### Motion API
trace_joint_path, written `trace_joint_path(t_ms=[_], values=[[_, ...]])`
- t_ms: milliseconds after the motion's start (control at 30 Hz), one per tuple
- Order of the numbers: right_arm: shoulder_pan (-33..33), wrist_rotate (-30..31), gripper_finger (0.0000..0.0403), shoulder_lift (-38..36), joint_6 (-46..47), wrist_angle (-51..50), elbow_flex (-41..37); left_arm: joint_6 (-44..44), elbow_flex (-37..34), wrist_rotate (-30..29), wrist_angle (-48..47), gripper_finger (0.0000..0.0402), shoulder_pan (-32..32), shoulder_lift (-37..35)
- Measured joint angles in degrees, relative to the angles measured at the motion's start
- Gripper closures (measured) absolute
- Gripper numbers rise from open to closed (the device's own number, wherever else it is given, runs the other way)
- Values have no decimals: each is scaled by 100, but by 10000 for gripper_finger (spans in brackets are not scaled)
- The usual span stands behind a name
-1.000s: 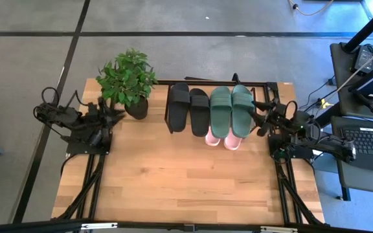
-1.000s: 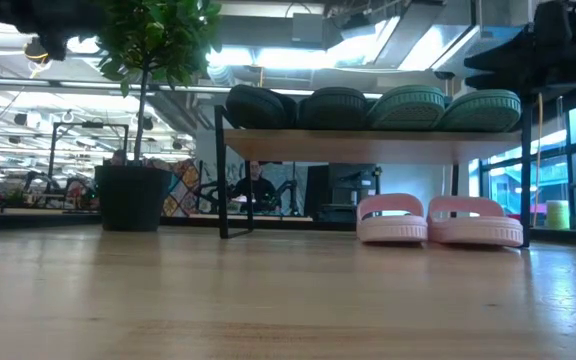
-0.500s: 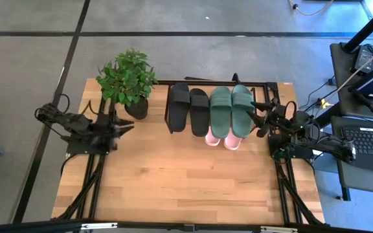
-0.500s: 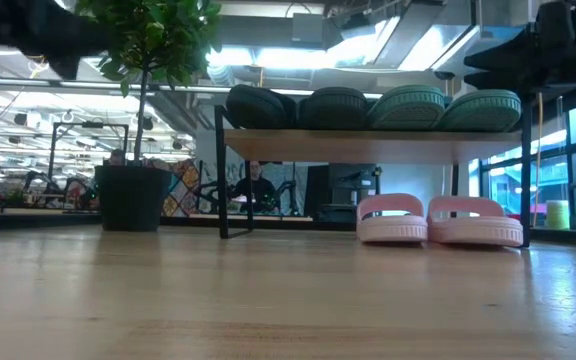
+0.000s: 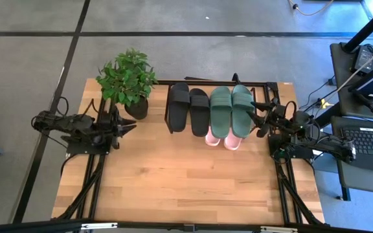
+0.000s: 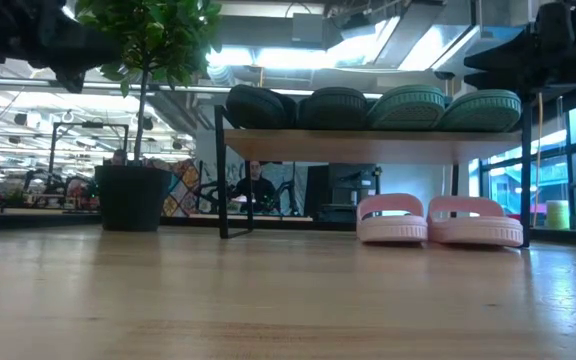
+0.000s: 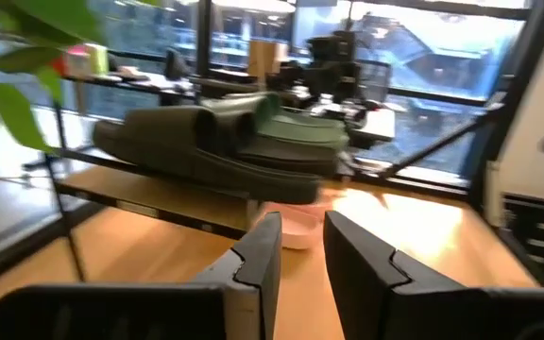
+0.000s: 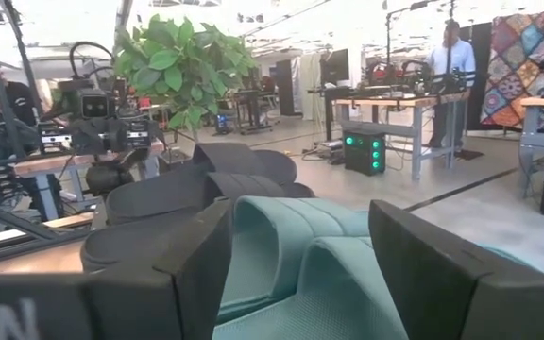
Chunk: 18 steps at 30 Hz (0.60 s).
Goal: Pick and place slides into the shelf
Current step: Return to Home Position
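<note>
Slides (image 5: 199, 111) fill the shelf (image 6: 368, 146). The right gripper (image 5: 256, 111) hangs at its end, fingers spread wide and empty, just off the dark green pair (image 5: 231, 110). The left gripper (image 5: 128, 127), fingers seemingly a little apart in its blurred wrist view, hovers over the bench (image 5: 173, 175) near the potted plant (image 5: 127, 77). The black pair (image 5: 188, 108) sits on top beside the green, and the pink pair (image 6: 438, 220) stands underneath.

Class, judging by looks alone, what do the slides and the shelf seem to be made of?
The slides look like moulded rubber or foam: matte, rounded and seamless, as on the green pair. The shelf board appears to be light wood, possibly laminate, with a pale tan edge. Its side frames look like thin black-painted metal.
</note>
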<state>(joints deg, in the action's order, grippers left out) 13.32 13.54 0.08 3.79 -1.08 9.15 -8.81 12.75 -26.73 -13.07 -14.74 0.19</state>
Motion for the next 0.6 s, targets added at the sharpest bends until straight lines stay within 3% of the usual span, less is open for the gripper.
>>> trace_joint_path(t_ms=[300, 433, 600], values=[[0, 220, 157, 0, -61, -4, 0, 320, -27, 308, -3, 325, 1220, 0], [0, 237, 157, 0, -138, -8, 0, 326, -491, 939, 645, 325, 1614, 0], [0, 252, 157, 0, -258, -7, 0, 364, -1103, 1277, 1571, 325, 1976, -2]])
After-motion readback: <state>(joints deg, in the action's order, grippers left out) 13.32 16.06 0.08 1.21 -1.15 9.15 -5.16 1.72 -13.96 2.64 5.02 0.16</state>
